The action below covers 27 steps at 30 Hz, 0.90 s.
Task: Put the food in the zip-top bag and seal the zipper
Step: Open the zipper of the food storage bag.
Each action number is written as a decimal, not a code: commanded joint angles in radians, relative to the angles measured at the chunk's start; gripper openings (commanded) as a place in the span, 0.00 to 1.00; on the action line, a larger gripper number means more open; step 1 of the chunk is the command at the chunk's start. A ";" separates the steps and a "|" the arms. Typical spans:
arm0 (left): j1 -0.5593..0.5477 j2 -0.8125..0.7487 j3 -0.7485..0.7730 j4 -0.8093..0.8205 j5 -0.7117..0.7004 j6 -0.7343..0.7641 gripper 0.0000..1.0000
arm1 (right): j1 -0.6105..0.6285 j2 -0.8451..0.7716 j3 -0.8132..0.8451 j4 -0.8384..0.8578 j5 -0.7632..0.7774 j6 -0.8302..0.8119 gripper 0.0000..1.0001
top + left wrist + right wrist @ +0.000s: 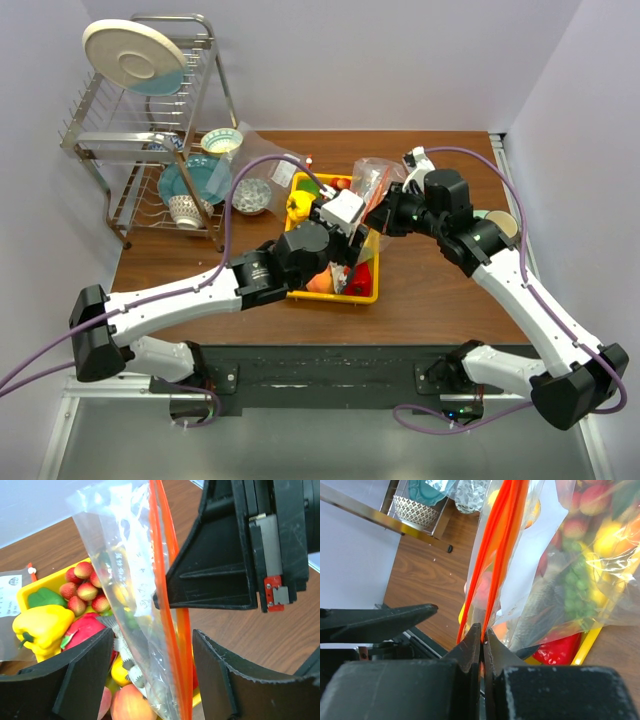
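Observation:
The crinkled clear zip-top bag (125,575) hangs upright over the yellow tray, its orange-red zipper (172,610) running top to bottom. My left gripper (152,665) is open, one finger on each side of the zipper with gaps on both sides. My right gripper (482,632) is shut on the zipper (502,540) partway along it. Food lies in the tray: a yellow pepper (42,625), red berries (82,587), a peach (132,705). A grey fish (545,605), green grapes (577,580) and a red pepper (560,650) show through the plastic; whether they are inside the bag is unclear.
The yellow tray (368,292) sits mid-table under both grippers. A wire dish rack (150,130) with plates and bowls stands at the back left. A second, flatter clear bag (265,165) lies beside it. A cup (508,225) stands behind the right arm.

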 commanded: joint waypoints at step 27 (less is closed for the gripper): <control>0.072 0.108 0.260 -0.272 -0.156 -0.052 0.00 | 0.002 0.005 0.040 -0.071 0.016 -0.026 0.00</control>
